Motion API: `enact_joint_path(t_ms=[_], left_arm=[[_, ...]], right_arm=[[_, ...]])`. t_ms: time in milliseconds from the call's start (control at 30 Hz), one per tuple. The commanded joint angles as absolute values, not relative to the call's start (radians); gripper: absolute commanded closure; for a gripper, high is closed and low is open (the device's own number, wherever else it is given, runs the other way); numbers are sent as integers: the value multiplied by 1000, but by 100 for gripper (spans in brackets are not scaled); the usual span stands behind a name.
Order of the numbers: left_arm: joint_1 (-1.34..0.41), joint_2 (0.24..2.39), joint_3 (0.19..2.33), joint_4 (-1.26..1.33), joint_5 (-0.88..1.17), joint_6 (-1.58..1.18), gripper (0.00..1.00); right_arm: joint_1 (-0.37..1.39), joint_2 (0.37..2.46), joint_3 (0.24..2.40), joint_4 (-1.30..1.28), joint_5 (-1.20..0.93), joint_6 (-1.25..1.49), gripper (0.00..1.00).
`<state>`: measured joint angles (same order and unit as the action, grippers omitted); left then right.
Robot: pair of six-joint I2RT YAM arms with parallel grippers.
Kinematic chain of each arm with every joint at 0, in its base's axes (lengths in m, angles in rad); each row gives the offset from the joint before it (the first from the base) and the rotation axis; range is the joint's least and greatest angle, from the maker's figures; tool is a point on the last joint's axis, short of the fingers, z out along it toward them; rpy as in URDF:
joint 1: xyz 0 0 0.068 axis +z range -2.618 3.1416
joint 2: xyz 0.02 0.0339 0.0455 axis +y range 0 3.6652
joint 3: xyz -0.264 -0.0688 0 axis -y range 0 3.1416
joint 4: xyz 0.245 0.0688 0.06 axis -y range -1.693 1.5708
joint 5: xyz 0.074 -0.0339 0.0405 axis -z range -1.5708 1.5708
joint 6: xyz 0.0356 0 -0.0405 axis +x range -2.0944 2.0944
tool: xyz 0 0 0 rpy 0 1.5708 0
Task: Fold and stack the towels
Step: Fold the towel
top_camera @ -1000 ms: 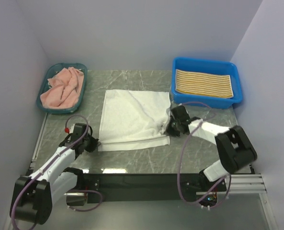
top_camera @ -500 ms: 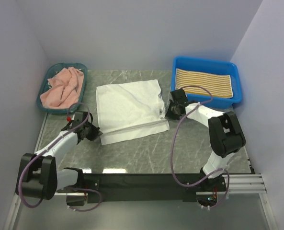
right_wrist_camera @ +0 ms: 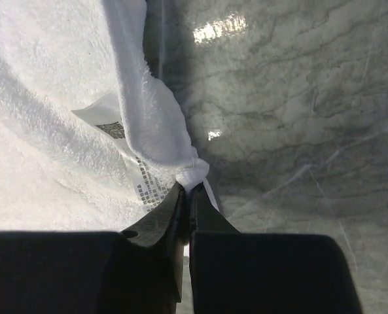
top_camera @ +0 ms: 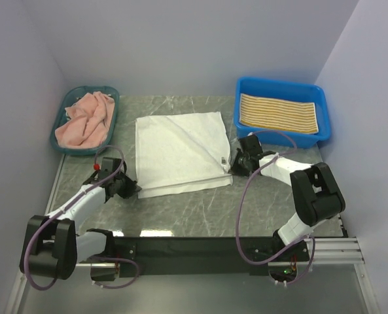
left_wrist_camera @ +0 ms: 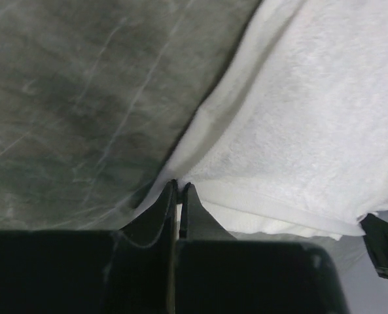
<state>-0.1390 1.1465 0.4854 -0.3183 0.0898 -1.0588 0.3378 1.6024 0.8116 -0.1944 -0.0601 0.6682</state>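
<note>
A plain white terry towel (top_camera: 180,150) lies spread in the middle of the grey marble-patterned table (top_camera: 200,212). It is folded over on itself, so a lower layer shows as a narrow strip along its near edge.

The left gripper (top_camera: 131,190) sits low at the towel's near left corner. In the left wrist view its jaws are pressed together on the thin tip of that corner. Bare table lies to one side of them, and the stacked layers of cloth run away on the other.

The right gripper (top_camera: 234,163) is at the towel's right edge, close to the near right corner. In the right wrist view its jaws pinch a small bunched knot of the white hem, which rises in a ridge above the table. A white care label with grey print (right_wrist_camera: 108,121) sticks out from under the hem just beside them.

A crumpled salmon pink towel (top_camera: 84,121) fills a teal oval basket (top_camera: 91,89) at the far left of the table, well apart from the left gripper. At the far right, a folded yellow-and-white striped towel (top_camera: 279,113) lies flat inside a blue rectangular plastic bin (top_camera: 282,138). The bin's near left corner is just beyond the right gripper.
</note>
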Motion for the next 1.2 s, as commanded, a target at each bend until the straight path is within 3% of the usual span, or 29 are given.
enact_joint_path(t_ms=[0,133,400,567,733,900,1167], left_arm=[[-127,1158,460,-321,35,-1023,100],[-127,1115,505,-376,3,-1019,100],[-95,1157,825,-521,-86,-948,100],[-83,1138,953,-600,-121,-914,99],[-83,1078,782,-516,-84,-946,100],[-83,1135,588,-391,-26,-974,100],[-83,1148,496,-345,-94,-995,99]], right_arm=[[318,1632,784,-184,3,663,100],[316,1583,827,-236,37,647,100],[316,1451,1035,-414,121,604,100],[318,1322,1028,-445,97,620,100],[316,1244,813,-322,19,684,99],[316,1393,652,-155,-37,742,99],[318,1494,589,-83,-11,756,98]])
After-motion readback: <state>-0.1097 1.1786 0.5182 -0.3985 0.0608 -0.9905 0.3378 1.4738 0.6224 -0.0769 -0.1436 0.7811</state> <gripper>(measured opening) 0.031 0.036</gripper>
